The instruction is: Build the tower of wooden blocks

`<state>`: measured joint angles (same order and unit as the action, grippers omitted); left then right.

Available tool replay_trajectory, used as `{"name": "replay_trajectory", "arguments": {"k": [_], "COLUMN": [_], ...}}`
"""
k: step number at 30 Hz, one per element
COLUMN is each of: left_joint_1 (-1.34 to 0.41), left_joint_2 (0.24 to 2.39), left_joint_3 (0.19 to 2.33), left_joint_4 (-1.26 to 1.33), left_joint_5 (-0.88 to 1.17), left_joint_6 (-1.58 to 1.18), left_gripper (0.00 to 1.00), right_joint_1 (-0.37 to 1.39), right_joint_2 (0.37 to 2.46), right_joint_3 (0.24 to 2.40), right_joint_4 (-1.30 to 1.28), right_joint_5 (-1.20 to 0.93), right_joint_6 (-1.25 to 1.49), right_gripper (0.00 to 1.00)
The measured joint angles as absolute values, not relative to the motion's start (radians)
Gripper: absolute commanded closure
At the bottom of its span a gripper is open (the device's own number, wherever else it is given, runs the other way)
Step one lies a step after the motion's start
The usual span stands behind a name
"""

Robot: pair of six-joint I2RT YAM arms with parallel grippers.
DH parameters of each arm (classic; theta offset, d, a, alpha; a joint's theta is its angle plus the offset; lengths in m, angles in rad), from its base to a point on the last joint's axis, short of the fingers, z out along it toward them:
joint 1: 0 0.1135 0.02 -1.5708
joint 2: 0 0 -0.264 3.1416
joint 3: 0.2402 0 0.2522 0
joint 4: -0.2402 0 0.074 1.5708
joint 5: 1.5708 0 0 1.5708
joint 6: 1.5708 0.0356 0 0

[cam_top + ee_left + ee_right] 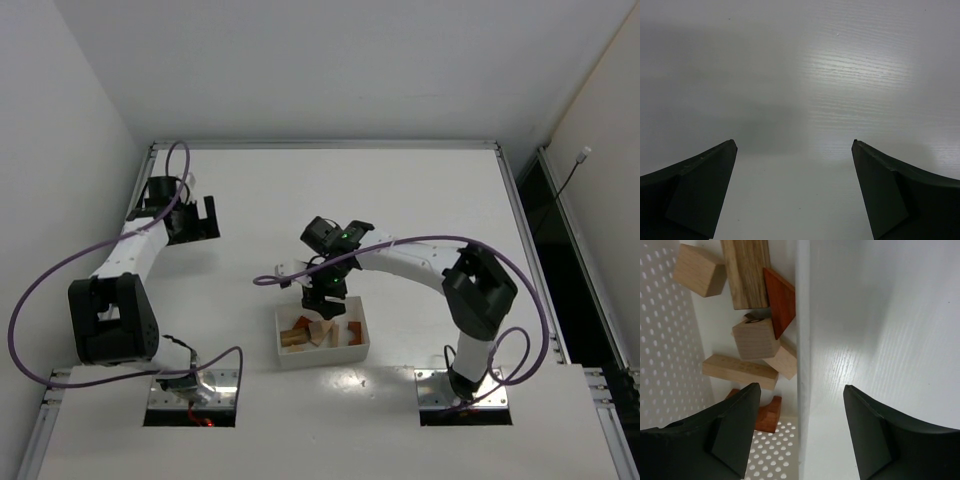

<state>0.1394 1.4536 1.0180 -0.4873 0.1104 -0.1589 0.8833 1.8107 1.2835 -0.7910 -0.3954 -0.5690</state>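
Note:
Several wood blocks [303, 333] lie loose in a white box [322, 360] near the table's front middle. In the right wrist view I see a tan cube [755, 338], a long tan brick [745, 272], a flat tan brick [739, 371], a reddish-brown wedge [780, 297] and a reddish-brown notched piece [767, 412]. My right gripper [802, 390] is open and straddles the box wall [802, 315], one finger inside and one outside, holding nothing. My left gripper [795, 145] is open over bare table at the far left [205, 218]. No tower is in view.
The box walls are perforated. White table surface [880, 315] lies outside the box wall. A purple cable [60, 270] loops off the left arm. White walls enclose the table on the left, back and right.

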Motion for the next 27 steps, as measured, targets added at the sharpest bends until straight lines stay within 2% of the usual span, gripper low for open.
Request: {"name": "replay_trajectory", "arguments": {"k": [6, 13, 15, 18, 19, 20, 27], "left_joint_1": [0.139, 0.139, 0.139, 0.139, 0.139, 0.139, 0.139], "left_joint_2": [1.467, 1.49, 1.493, 1.502, 1.505, 1.507, 1.509], "left_joint_3": [1.019, 1.031, 1.034, 1.042, 1.043, 1.043, 1.043], "left_joint_4": [-0.489, -0.49, -0.49, -0.49, -0.49, -0.49, -0.489], "left_joint_5": [0.11, 0.11, 0.11, 0.11, 0.11, 0.109, 0.104], "left_joint_6": [-0.159, -0.166, -0.166, -0.166, -0.167, -0.166, -0.171], "left_gripper": [0.0, 0.0, 0.0, 0.0, 0.0, 0.0, 0.0], "right_joint_1": [0.883, 0.879, 0.879, 0.879, 0.879, 0.879, 0.875], "right_joint_2": [1.815, 1.835, 1.847, 1.854, 1.855, 1.855, 1.855], "right_joint_3": [1.279, 1.254, 1.25, 1.24, 1.238, 1.238, 1.237], "right_joint_4": [-0.749, -0.705, -0.701, -0.694, -0.694, -0.695, -0.683], "right_joint_5": [-0.353, -0.315, -0.307, -0.294, -0.293, -0.294, -0.276], "right_joint_6": [-0.556, -0.531, -0.526, -0.52, -0.519, -0.524, -0.501], "right_gripper": [0.45, 0.49, 0.53, 0.73, 0.95, 1.0, 1.0]}}
